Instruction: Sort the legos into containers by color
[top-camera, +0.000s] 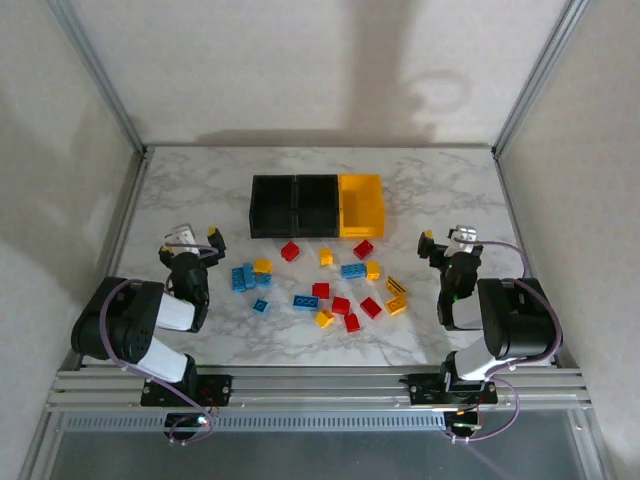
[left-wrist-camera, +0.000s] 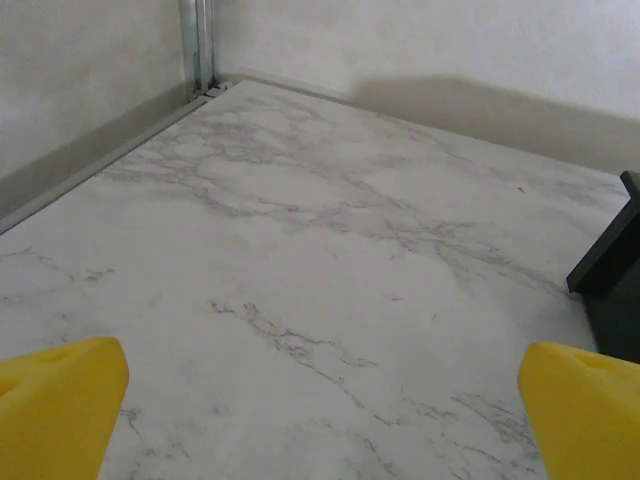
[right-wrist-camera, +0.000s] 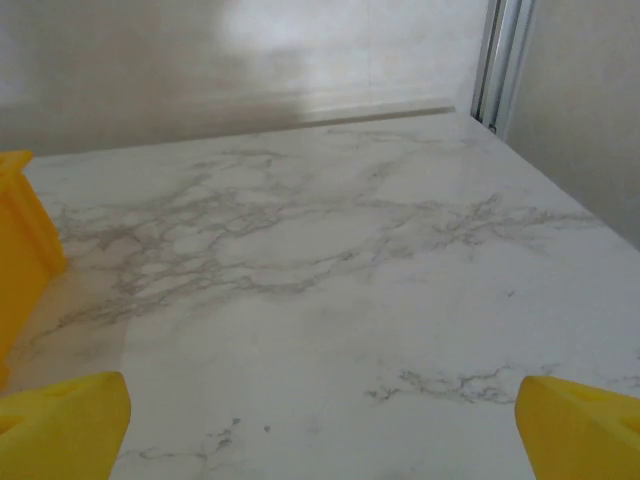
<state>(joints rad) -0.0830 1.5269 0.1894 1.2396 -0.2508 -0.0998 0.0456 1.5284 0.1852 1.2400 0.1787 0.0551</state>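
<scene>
Left gripper (top-camera: 197, 237) released, jaws spread wide, nothing held, left of the legos (top-camera: 322, 291). Right gripper (top-camera: 445, 238) also spread, nothing held, right of them. Red, blue and yellow legos lie scattered on marble table (top-camera: 190, 180), just in front of two black bins (top-camera: 295, 205) and yellow bin (top-camera: 361, 203).

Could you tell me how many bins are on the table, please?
3, joined in a row behind the legos: left black bin, middle black bin, right yellow bin. None seems hidden.

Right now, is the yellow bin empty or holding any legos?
Empty: from above, the yellow bin is plain yellow inside; the legos lie on the table in front of it.
</scene>
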